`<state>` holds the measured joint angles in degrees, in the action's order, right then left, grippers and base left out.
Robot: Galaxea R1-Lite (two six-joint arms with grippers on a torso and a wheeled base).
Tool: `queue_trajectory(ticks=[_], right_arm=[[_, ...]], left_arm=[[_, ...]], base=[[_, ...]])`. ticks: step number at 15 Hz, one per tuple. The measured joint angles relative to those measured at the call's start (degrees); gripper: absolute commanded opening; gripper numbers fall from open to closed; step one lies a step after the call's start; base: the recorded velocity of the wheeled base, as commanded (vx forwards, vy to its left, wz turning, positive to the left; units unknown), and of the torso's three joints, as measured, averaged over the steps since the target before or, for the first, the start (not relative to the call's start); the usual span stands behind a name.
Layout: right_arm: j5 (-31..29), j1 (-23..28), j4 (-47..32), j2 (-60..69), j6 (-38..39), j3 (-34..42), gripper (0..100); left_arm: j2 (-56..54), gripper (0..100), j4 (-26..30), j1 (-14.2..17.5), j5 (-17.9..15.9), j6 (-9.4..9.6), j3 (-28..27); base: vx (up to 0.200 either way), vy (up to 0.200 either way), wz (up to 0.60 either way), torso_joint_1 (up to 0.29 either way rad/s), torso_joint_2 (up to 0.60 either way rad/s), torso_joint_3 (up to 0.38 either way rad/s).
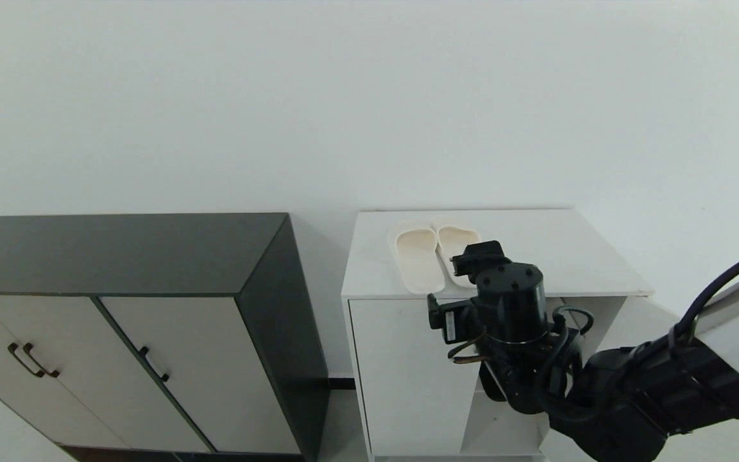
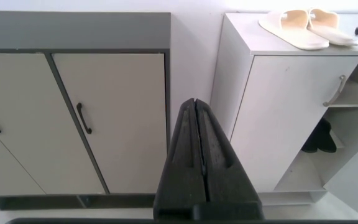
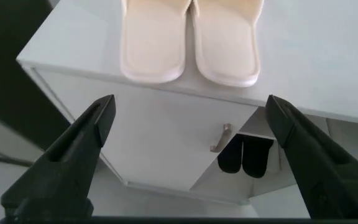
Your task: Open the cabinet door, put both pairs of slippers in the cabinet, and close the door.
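A pair of cream slippers (image 1: 432,251) lies side by side on top of the white cabinet (image 1: 536,256), also seen from below as cream slippers (image 3: 191,37). The cabinet's right half stands open, and a pair of black slippers (image 2: 319,138) sits on a shelf inside, black slippers (image 3: 247,155). Its left door (image 2: 278,118) with a metal handle (image 2: 335,91) is shut. My right gripper (image 3: 189,102) is open, in front of the cabinet's top front edge just below the cream slippers, right gripper (image 1: 456,285). My left gripper (image 2: 195,109) is shut and empty, well back from both cabinets.
A dark cabinet (image 1: 119,256) with pale doors and black handles (image 1: 151,364) stands left of the white one, with a narrow gap between. A bare white wall is behind. The right part of the white cabinet's top (image 1: 568,250) is bare.
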<state>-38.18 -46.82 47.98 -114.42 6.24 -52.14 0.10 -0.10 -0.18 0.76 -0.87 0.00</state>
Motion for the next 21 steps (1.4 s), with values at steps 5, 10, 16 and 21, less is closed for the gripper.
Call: queue_trajectory(ticks=[5, 10, 16, 21], right_arm=[[-0.5, 0.6, 0.7, -1.4, 0.4, -1.6, 100], [-0.1, 1.2, 2.2, -3.4, 0.4, -2.3, 100], [3.0, 1.8, 2.1, -6.1, 2.6, -4.9, 100], [4.1, 4.6, 1.9, -11.2, 2.4, -10.7, 100]], left_arm=[[0.0, 0, 0.0, 0.0, -0.2, 0.43, 0.0], [0.0, 0, 0.0, 0.0, -0.2, 0.62, 0.0], [0.0, 0, 0.0, 0.0, -0.2, 0.65, 0.0], [0.0, 0, 0.0, 0.0, -0.2, 0.65, 0.0]], base=[[0.12, 0.0, 0.0, 0.0, 0.0, 0.003], [0.2, 0.0, 0.0, 0.006, 0.0, 0.0], [0.033, 0.0, 0.0, 0.0, 0.0, 0.001], [0.0, 0.0, 0.0, 0.0, 0.0, 0.0]])
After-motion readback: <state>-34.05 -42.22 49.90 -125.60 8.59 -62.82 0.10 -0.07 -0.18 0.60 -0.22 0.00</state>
